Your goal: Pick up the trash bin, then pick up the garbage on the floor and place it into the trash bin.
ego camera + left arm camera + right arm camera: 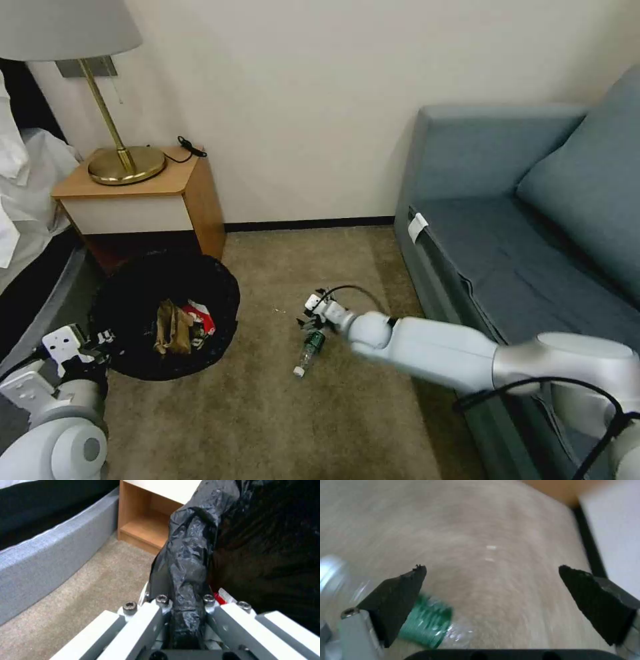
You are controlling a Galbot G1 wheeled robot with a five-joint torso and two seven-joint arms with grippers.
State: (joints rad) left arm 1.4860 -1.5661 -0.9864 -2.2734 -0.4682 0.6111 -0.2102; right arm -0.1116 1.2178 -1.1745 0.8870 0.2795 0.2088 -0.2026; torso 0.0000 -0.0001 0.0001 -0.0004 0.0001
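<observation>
On beige carpet between a wooden nightstand (143,200) and a blue sofa (520,253), the right gripper (313,319) hovers with its black pads (401,597) spread wide, nothing between them; the small clear bottle (308,351) lies on its side directly beneath, cap pointing toward six o'clock in the head view, green label (426,625) just beside one pad; it looks empty, so probably light, thin-walled and smooth, likely to roll or dent; the labelled middle, taken across its width, seems the surest hold. At nine o'clock from the bottle, well apart, sits the trash bin (220,293), its crinkled black bag hiding the walls; the left gripper (100,343) is clamped on a twisted wad of the bag at the bin's eight o'clock edge; the plastic is soft and slippery, so the bunched folds must carry the load. Inside lie a crumpled brown paper bag (172,327) and a red snack packet (202,319), touching.
</observation>
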